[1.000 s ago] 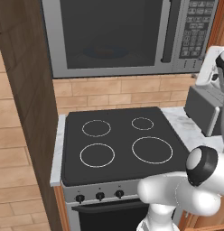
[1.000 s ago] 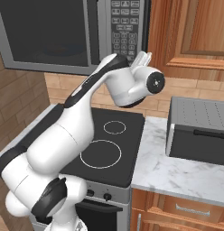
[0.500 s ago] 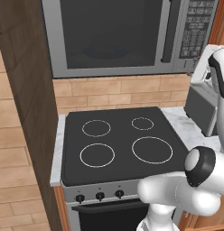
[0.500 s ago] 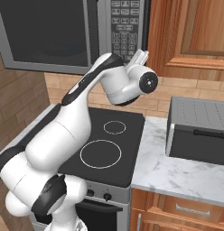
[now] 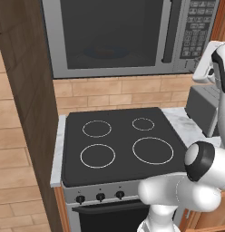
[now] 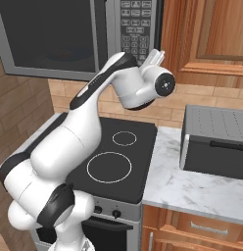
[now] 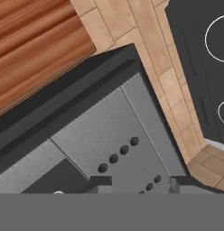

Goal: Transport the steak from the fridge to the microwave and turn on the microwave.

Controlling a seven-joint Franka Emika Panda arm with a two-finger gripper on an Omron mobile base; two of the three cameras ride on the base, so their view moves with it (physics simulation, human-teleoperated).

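Silver-grey microwave (image 5: 132, 38) with dark glass door shut above black four-ring stove (image 5: 121, 145); faint reddish shape behind glass, possibly steak, too dim to confirm. White two-finger gripper (image 6: 154, 58) raised at keypad (image 6: 134, 27), fingertips visible in front of panel; cannot tell whether released or clenched. Since second ago, wrist has climbed toward 12 o'clock. Grey toaster oven (image 6: 216, 142) at 3 o'clock, cut off by frame.

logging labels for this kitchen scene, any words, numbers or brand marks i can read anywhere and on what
None can be read.
microwave keypad: the buttons carry marks, too small and blurred to read.
stove knobs: no markings visible.
grey countertop box: no text visible.
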